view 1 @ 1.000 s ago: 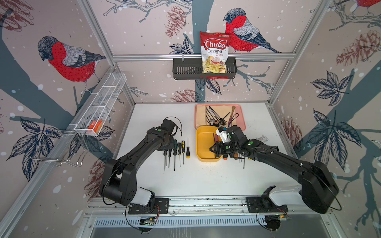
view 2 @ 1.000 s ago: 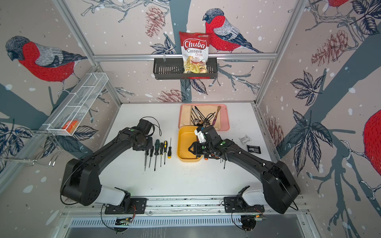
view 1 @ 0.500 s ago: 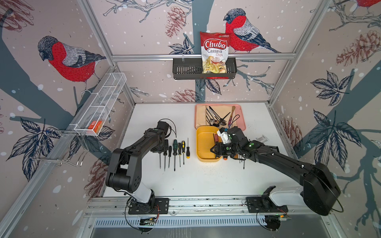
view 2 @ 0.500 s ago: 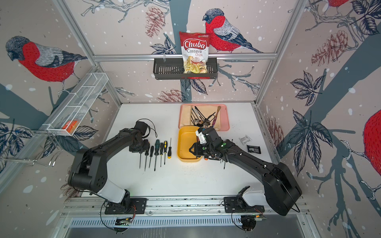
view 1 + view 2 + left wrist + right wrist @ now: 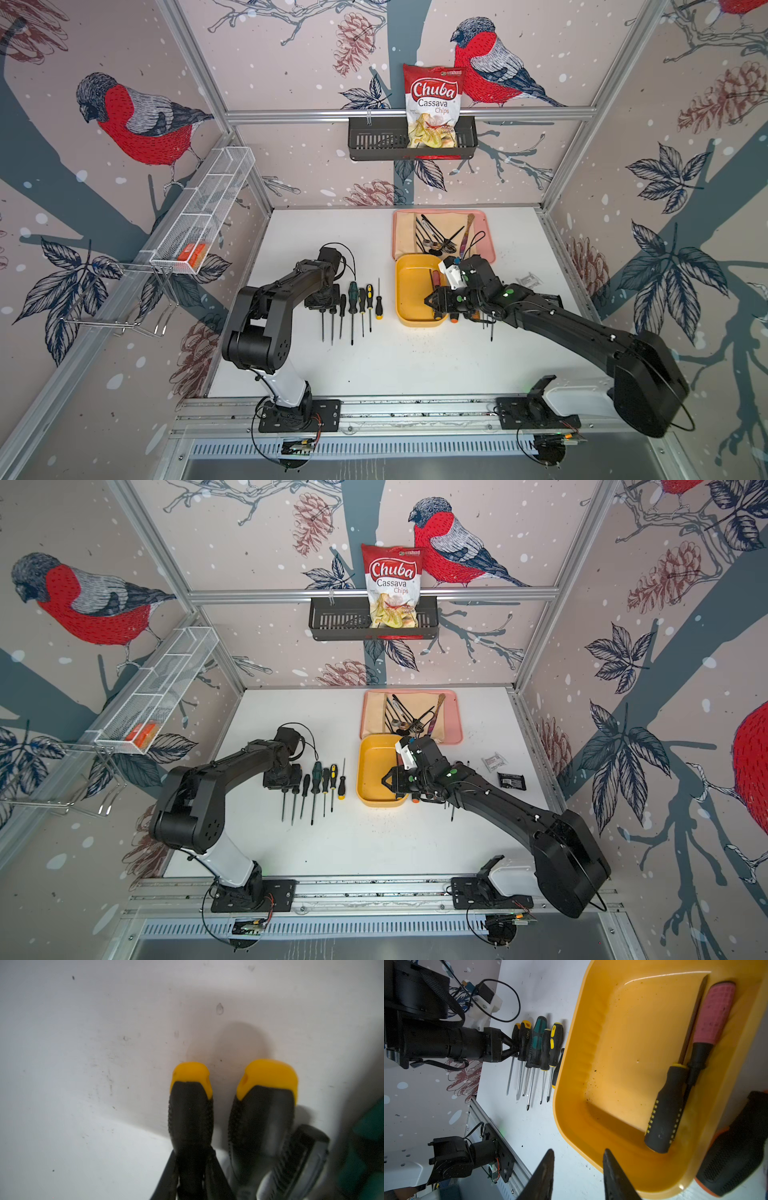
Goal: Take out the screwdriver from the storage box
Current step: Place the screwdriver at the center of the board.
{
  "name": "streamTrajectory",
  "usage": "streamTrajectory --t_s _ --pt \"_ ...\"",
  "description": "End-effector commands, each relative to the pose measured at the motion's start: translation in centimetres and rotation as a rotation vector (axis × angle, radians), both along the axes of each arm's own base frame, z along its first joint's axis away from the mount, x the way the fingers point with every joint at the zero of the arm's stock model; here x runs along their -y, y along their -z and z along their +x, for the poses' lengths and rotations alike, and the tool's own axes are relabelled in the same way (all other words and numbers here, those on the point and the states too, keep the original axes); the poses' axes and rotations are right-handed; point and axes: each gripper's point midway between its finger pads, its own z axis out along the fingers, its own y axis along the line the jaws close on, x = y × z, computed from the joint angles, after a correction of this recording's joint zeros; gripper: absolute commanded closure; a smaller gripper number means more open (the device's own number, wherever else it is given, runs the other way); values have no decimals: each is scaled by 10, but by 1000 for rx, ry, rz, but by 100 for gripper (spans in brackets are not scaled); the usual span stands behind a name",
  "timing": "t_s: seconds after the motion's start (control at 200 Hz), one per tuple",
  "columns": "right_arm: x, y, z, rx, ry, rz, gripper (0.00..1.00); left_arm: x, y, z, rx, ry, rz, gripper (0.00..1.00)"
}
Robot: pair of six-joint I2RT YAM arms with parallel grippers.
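The mustard-yellow storage box (image 5: 411,291) (image 5: 374,771) (image 5: 623,1043) sits mid-table. Inside it lie a black-and-yellow screwdriver (image 5: 664,1115) and a pink-handled one (image 5: 714,1016) (image 5: 435,277), against the wall nearer the right arm. My right gripper (image 5: 428,301) (image 5: 384,781) (image 5: 578,1151) hangs open over the box's near end, nothing between its fingers. Left of the box, several screwdrivers (image 5: 352,307) lie in a row. My left gripper (image 5: 322,307) (image 5: 284,788) (image 5: 192,1153) is shut on the handle of the leftmost screwdriver (image 5: 190,1105) (image 5: 513,1043), low at the table.
An orange-and-black screwdriver (image 5: 454,318) (image 5: 737,1147) lies just right of the box under my right arm. A pink tray (image 5: 486,220) of cutlery touches the box's far end. Small packets (image 5: 511,780) lie at right. A black wall basket (image 5: 374,141) and wire shelf (image 5: 199,212) hang above.
My left gripper has carried a screwdriver leftward to the left end of the row and lowered it to the table. The right gripper has hardly moved.
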Motion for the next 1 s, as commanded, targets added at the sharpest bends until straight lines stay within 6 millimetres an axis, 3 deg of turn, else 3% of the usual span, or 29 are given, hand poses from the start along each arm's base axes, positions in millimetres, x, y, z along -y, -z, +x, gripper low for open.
streamTrajectory --t_s 0.0,0.365,0.595,0.615,0.715,0.871,0.996 --pt "-1 -2 3 8 -5 -8 60 1 1 1 3 1 -7 76" --pt "2 -4 7 11 0 -21 60 2 -2 0 3 -3 -14 71" --pt "10 -10 18 12 58 -56 59 5 -20 -3 24 -10 -41 72" --pt "13 -9 20 8 71 -66 59 7 -29 5 52 -9 -51 71" --pt "23 -2 29 -19 125 -132 58 12 -43 7 86 -14 -85 71" --pt "40 14 40 -63 198 -285 58 31 -67 7 146 7 -169 69" --pt "51 24 47 -100 247 -395 58 63 -88 7 209 75 -277 67"
